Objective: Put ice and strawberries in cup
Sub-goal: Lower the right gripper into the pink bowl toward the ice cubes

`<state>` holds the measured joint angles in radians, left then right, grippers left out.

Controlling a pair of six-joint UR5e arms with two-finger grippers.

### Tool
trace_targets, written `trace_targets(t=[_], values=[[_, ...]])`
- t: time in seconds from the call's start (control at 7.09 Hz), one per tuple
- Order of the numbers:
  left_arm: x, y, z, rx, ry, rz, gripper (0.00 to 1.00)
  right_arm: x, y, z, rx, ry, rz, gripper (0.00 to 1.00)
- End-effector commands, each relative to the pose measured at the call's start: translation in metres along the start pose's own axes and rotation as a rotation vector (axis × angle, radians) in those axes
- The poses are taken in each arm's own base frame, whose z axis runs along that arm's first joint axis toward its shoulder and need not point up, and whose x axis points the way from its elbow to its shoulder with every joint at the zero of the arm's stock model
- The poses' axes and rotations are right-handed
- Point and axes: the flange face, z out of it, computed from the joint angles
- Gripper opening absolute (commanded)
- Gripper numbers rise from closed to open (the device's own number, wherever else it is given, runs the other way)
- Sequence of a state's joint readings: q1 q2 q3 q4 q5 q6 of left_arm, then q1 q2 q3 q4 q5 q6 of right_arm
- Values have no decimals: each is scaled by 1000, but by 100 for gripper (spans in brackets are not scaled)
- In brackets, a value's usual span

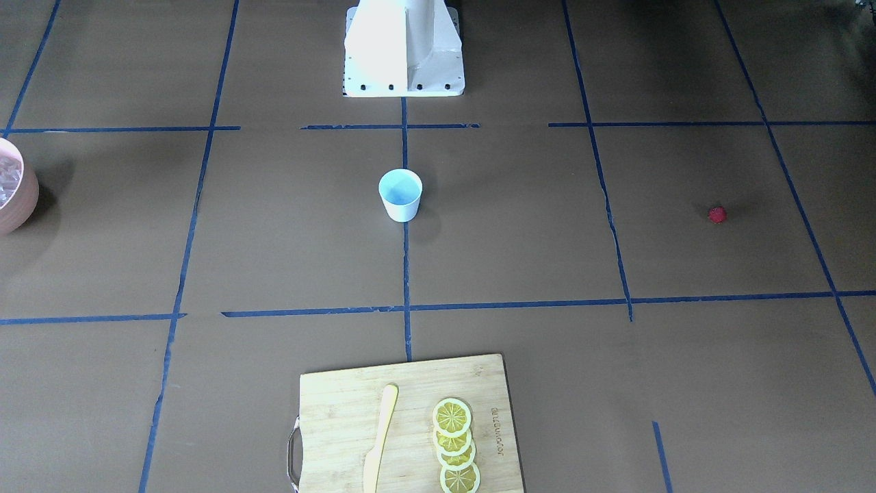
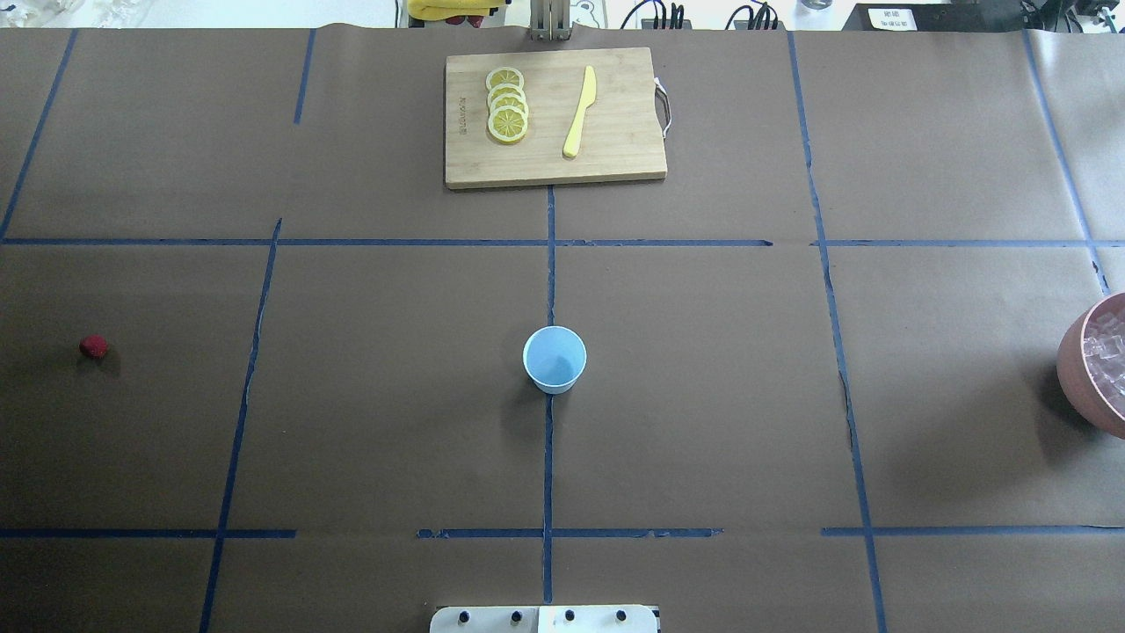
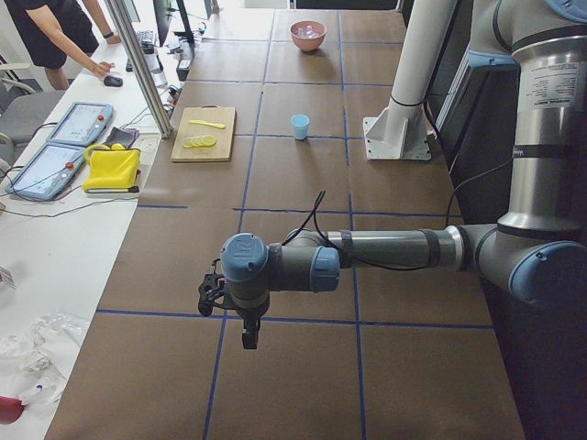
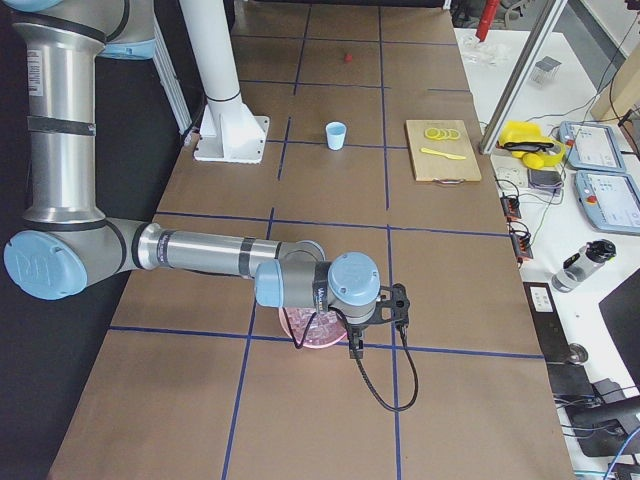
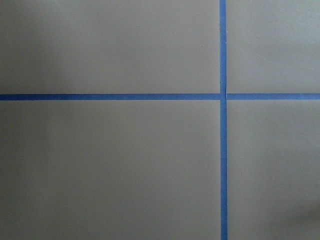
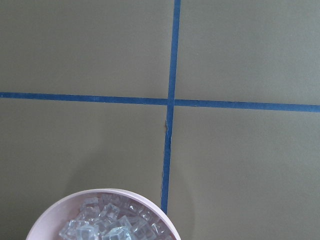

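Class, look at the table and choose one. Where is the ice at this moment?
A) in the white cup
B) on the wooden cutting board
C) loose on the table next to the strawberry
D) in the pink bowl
D: the ice lies heaped as clear cubes inside the pink bowl, while the cup in the middle of the table holds nothing.

A wooden cutting board (image 2: 545,167) lies on the brown table (image 2: 352,396). On the board, four overlapping lemon slices (image 2: 507,105) sit beside a yellow knife (image 2: 579,112), not touching it. The board's metal handle (image 2: 665,105) is at the end nearer the knife. A pink bowl (image 2: 1077,369) stands well apart from the board.
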<state>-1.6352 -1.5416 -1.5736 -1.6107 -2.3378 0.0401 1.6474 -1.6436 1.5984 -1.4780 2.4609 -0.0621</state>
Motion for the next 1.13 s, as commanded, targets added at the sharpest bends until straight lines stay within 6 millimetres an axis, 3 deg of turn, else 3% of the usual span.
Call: trace_targets(t=[0.0, 0.99], values=[[0, 0, 0, 0, 0, 0, 100, 5, 4, 2, -4, 35, 9, 100], [6, -2, -7, 13, 3, 6, 100, -4, 4, -1, 7, 13, -5, 100]])
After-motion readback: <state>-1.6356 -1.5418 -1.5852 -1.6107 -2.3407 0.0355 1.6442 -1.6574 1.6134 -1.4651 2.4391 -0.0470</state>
